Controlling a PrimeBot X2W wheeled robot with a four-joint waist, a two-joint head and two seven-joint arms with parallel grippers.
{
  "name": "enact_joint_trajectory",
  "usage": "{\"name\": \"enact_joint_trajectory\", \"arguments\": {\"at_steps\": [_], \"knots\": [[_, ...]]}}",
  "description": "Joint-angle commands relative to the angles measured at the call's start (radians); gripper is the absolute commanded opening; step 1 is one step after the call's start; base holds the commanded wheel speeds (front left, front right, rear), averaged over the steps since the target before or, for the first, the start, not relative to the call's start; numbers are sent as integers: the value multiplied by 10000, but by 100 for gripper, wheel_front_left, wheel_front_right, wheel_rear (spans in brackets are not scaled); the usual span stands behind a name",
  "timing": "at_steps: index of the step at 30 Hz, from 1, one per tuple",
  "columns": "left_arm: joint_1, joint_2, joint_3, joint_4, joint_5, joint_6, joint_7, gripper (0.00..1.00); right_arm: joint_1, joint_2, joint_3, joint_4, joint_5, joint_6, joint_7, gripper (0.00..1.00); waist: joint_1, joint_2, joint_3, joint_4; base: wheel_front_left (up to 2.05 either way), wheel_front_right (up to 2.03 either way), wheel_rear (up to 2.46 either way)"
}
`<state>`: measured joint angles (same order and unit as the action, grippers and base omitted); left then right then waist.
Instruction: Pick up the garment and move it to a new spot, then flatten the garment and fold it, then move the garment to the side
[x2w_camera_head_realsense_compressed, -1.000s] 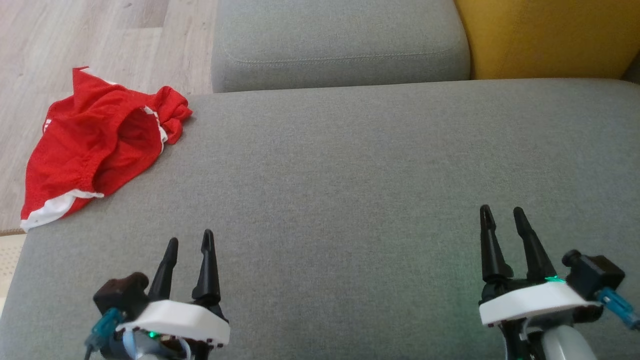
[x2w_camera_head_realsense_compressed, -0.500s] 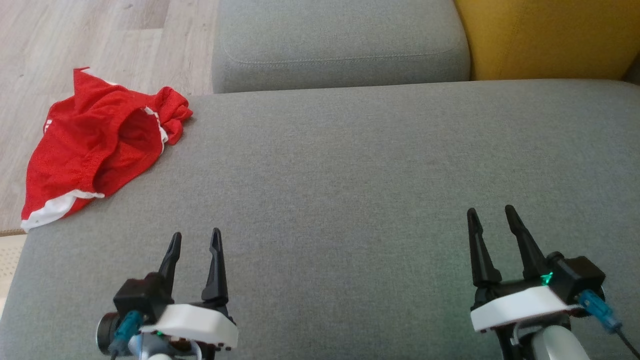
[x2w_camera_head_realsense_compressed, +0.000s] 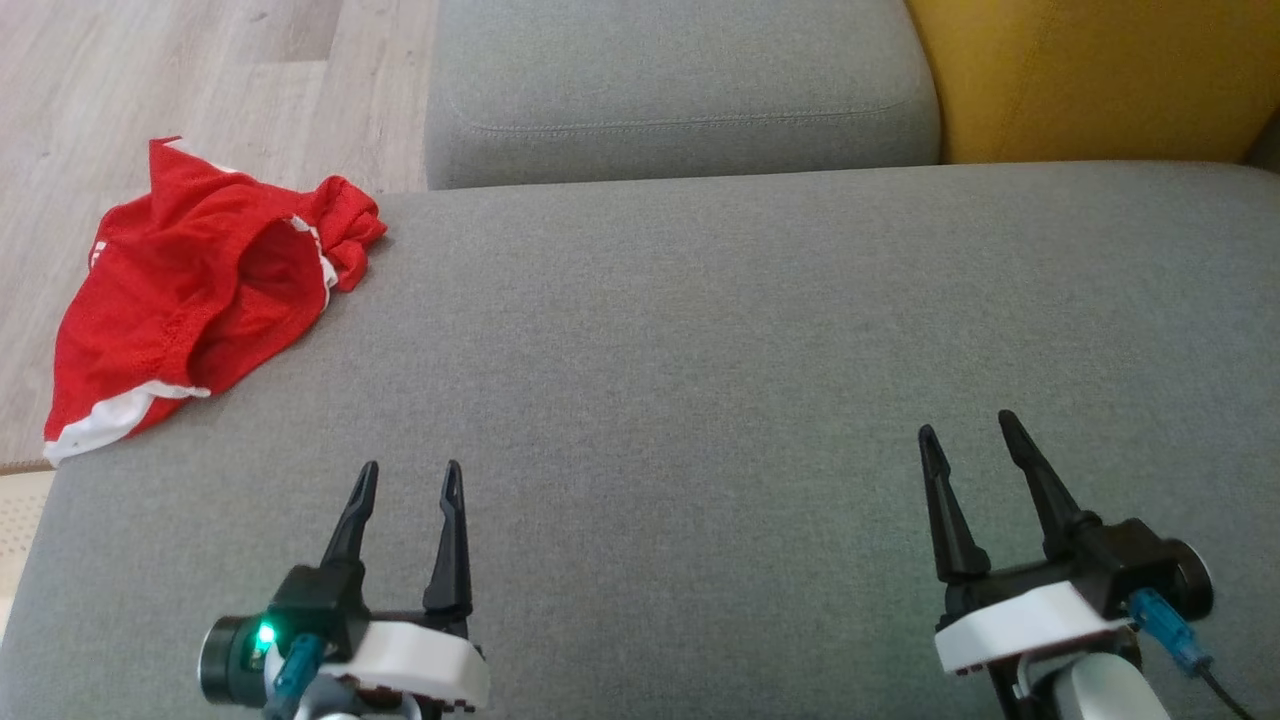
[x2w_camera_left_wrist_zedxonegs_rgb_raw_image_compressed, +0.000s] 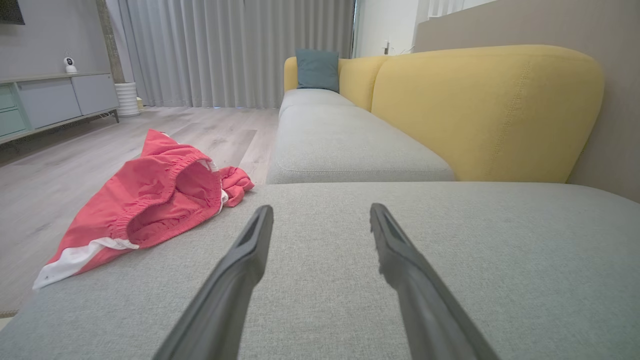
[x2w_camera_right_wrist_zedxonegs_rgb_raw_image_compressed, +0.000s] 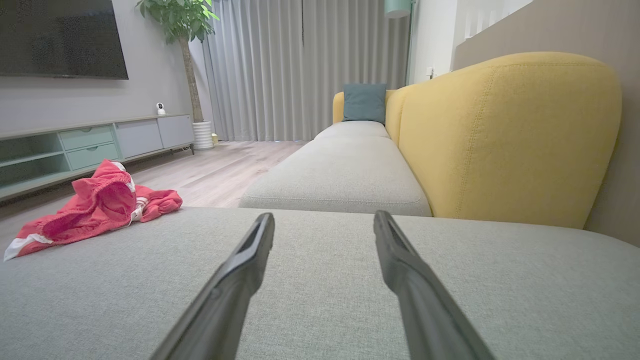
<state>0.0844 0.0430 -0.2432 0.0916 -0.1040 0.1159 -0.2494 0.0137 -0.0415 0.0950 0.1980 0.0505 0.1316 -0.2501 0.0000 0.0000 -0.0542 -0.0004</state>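
A living room with a pale wooden floor (x2w_camera_head_realsense_compressed: 200, 70) and long grey curtains (x2w_camera_left_wrist_zedxonegs_rgb_raw_image_compressed: 225, 50) holds a sofa. Its broad grey seat cushion (x2w_camera_head_realsense_compressed: 720, 330) takes up most of the head view. A second grey cushion (x2w_camera_head_realsense_compressed: 680, 80) butts against it at twelve o'clock, and a yellow backrest (x2w_camera_head_realsense_compressed: 1090, 70) rises at about one o'clock. In the right wrist view a dark television (x2w_camera_right_wrist_zedxonegs_rgb_raw_image_compressed: 60, 37) hangs on the wall at ten o'clock above a low cabinet (x2w_camera_right_wrist_zedxonegs_rgb_raw_image_compressed: 95, 142), with a leafy plant (x2w_camera_right_wrist_zedxonegs_rgb_raw_image_compressed: 180, 20) at eleven o'clock. A teal pillow (x2w_camera_left_wrist_zedxonegs_rgb_raw_image_compressed: 317, 70) sits at the sofa's far end. The garment (x2w_camera_head_realsense_compressed: 190, 290), red shorts with white trim (the elastic waistband gapes open toward the robot), lies crumpled at ten o'clock on the seat cushion's far left corner. Its white hem lies at the cushion's left edge. The left end effector (x2w_camera_head_realsense_compressed: 411, 468) hovers at seven o'clock over the bare cushion, well apart from the garment. Its two dark fingers are spread with a clear gap between them and hold nothing. The right end effector (x2w_camera_head_realsense_compressed: 966, 424) sits at five o'clock, parted about as widely and likewise empty. Both point toward twelve o'clock.
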Motion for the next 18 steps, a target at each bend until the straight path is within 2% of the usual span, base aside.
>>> {"name": "enact_joint_trajectory", "arguments": {"at_steps": [1,18], "knots": [[-242,73,326,-305,63,62,-124,100,-354,-87,207,-268,-56,-9,-116,100,0,0,-2,-1,0,0,0],[-270,72,410,25,-191,59,-124,100,-454,-87,-45,-133,61,-9,-116,100,0,0,-23,-12,0,0,0]]}}
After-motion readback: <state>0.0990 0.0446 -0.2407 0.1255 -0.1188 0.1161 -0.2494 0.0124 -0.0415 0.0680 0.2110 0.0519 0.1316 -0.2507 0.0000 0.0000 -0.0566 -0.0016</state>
